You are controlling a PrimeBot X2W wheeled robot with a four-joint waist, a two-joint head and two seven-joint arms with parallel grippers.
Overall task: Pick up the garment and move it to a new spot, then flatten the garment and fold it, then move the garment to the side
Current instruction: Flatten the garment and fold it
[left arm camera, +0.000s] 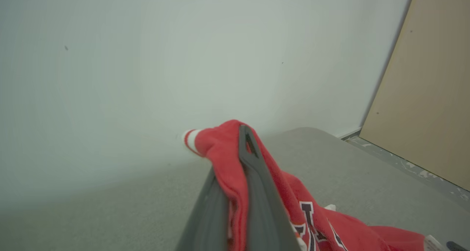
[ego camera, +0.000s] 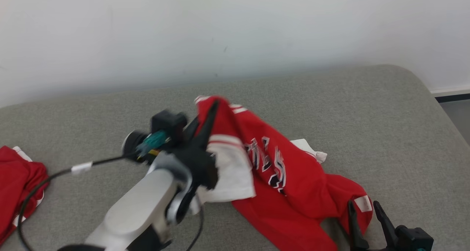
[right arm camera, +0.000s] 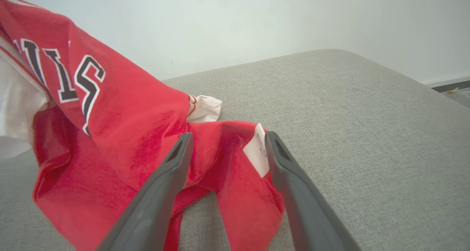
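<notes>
The garment (ego camera: 290, 185) is a red jersey with white trim and dark lettering, partly lifted off the grey cushion. My left gripper (ego camera: 213, 107) is shut on its upper edge and holds that edge up, so the cloth drapes down to the right. In the left wrist view the fingers (left arm camera: 253, 170) pinch the red fabric (left arm camera: 224, 148). My right gripper (ego camera: 363, 207) stands open at the lower right, its fingers straddling the jersey's lower corner (right arm camera: 235, 159) by a white label (right arm camera: 257, 151), which lies on the cushion.
The grey cushion (ego camera: 367, 115) spreads out to the right and back, ending at a white wall. A second red garment (ego camera: 18, 185) lies at the left edge. A dark cable (ego camera: 47, 177) loops off my left arm. A tan panel (left arm camera: 426, 96) stands beyond the cushion's right end.
</notes>
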